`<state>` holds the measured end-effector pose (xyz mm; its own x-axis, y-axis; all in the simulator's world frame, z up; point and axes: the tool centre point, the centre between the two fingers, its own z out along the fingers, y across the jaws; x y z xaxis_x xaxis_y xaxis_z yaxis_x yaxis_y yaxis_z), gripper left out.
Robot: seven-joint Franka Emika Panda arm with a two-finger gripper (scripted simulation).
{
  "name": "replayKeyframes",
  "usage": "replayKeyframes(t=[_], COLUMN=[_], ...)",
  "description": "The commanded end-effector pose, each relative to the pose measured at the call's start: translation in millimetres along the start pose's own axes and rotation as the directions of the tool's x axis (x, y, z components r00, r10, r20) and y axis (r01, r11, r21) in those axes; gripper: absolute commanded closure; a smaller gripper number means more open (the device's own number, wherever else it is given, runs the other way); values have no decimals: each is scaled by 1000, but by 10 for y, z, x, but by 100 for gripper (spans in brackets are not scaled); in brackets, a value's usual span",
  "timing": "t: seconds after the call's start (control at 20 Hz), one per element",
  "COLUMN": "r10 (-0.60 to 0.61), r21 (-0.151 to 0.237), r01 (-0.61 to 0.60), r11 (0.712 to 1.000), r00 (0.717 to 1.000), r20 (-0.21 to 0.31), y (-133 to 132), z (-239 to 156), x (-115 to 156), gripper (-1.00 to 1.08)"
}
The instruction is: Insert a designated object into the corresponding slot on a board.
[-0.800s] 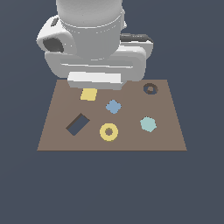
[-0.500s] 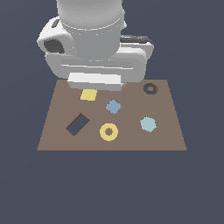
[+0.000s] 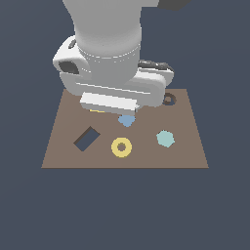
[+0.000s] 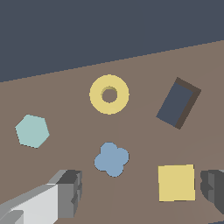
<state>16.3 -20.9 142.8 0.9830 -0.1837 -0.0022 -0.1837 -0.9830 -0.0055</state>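
Since the earlier frames my arm has swung forward over the flat brown board (image 3: 185, 146), now hiding the yellow square. My gripper (image 4: 140, 192) hangs empty, fingers apart, above the blue clover piece (image 4: 112, 159). I see the flat yellow ring (image 3: 121, 147) lying free toward the board's near edge, beyond my fingers. Its dark ring-shaped slot (image 3: 168, 99) sits by the far corner on the exterior view's right.

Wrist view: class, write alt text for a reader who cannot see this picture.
A yellow ring lies flat on a brown board, untouched, with the open jaws apart from it at the picture's edge. Around it lie a pale teal hexagon, a blue clover shape, a yellow square and a dark rectangular cutout.
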Motion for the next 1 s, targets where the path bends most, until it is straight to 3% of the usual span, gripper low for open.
replayKeyframes(t=[0.0,0.3,0.95], r10=[46,197,448], r21=[-1,-3,-4], r01=[-46,-197,-448], r11=[999,980,894], r00=[999,980,894], r20=[0,-2,-4], y=[-41,-149,-245], z=[89,368,847], x=[55,255,649], gripper=[-92,-92,-92])
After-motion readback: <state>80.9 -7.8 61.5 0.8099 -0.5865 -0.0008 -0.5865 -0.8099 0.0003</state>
